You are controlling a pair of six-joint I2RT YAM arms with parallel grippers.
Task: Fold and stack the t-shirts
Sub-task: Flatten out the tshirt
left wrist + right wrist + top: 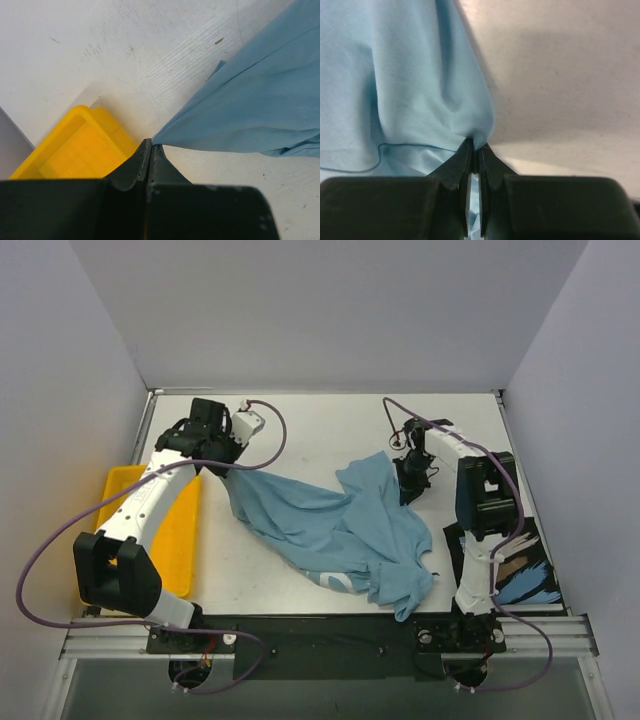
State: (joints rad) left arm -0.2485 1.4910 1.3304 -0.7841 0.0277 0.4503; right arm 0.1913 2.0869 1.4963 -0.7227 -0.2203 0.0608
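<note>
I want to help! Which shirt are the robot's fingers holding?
The light blue shirt, pinched by both arms' fingers. The black shirt lies loose by the right arm.

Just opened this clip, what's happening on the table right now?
The left gripper is shut on one edge of the light blue t-shirt near the yellow tray; the right gripper is shut on another edge farther right. The shirt lies rumpled between them, not yet folded. A black t-shirt lies at the base of the right arm.

Light blue t-shirt (330,520) with white print, yellow tray (185,540), black t-shirt (535,548)
</note>
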